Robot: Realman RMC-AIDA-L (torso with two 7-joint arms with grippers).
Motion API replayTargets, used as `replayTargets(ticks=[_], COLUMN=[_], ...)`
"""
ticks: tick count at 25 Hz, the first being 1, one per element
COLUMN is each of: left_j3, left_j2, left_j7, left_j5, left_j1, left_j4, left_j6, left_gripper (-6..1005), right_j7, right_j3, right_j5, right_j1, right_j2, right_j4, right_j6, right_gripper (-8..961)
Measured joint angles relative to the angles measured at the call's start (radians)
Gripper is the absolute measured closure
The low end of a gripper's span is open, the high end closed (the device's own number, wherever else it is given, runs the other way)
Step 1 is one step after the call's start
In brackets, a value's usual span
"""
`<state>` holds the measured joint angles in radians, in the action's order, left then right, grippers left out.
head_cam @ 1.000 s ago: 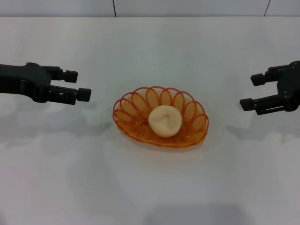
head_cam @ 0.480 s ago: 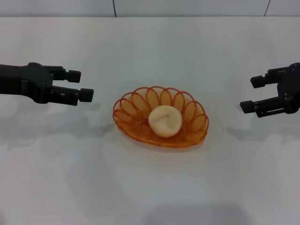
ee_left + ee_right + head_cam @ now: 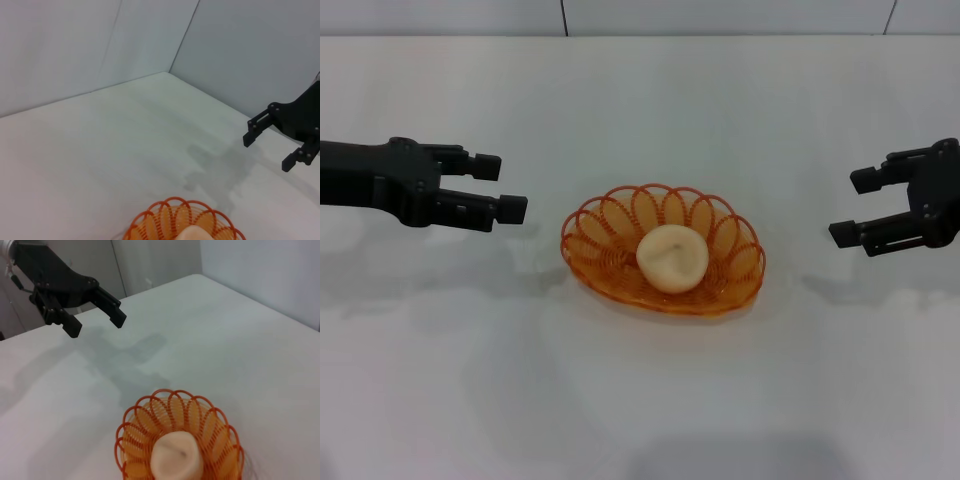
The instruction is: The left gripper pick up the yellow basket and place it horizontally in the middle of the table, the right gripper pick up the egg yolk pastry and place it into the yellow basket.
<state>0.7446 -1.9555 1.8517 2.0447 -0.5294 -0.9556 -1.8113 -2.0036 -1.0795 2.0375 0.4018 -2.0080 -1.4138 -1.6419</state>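
Note:
The yellow basket (image 3: 662, 249) lies flat in the middle of the white table (image 3: 640, 400). The egg yolk pastry (image 3: 672, 258) sits inside it. My left gripper (image 3: 510, 186) is open and empty, above the table to the left of the basket. My right gripper (image 3: 854, 207) is open and empty, to the right of the basket. The left wrist view shows the basket's rim (image 3: 176, 224), a bit of pastry (image 3: 195, 234) and the right gripper (image 3: 267, 148) farther off. The right wrist view shows the basket (image 3: 177, 437), the pastry (image 3: 177, 455) and the left gripper (image 3: 97, 319).
A wall with panel seams (image 3: 564, 17) runs along the table's far edge. Nothing else stands on the table in these views.
My left gripper has moved a little to the right, toward the basket. My right gripper has shifted slightly. Basket and pastry have not moved.

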Motion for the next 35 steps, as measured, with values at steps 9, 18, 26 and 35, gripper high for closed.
replayTargets(ticks=[9,18,26,35], left_j3=[0.001,0.001,0.001,0.001], left_j2=[-0.001,-0.003,-0.003,-0.004], left_j7=[0.000,0.000,0.000,0.000], left_j5=[0.000,0.000,0.000,0.000], left_j1=[-0.004,-0.006,-0.006,-0.007], left_j4=[0.000,0.000,0.000,0.000], left_j6=[-0.008,-0.011,-0.011,-0.011], left_gripper=[112,112,112,112], right_j7=[-0.005,-0.008,-0.009,-0.012], right_j3=[0.000,-0.001,0.000,0.000], right_j5=[0.001,0.001,0.001,0.001], right_j1=[0.000,0.001,0.002,0.007], right_j2=[0.001,0.002,0.002,0.002], right_j4=[0.004,0.008,0.009,0.009], right_j6=[-0.003,-0.003,-0.002,-0.002], right_gripper=[184,184,184,184])
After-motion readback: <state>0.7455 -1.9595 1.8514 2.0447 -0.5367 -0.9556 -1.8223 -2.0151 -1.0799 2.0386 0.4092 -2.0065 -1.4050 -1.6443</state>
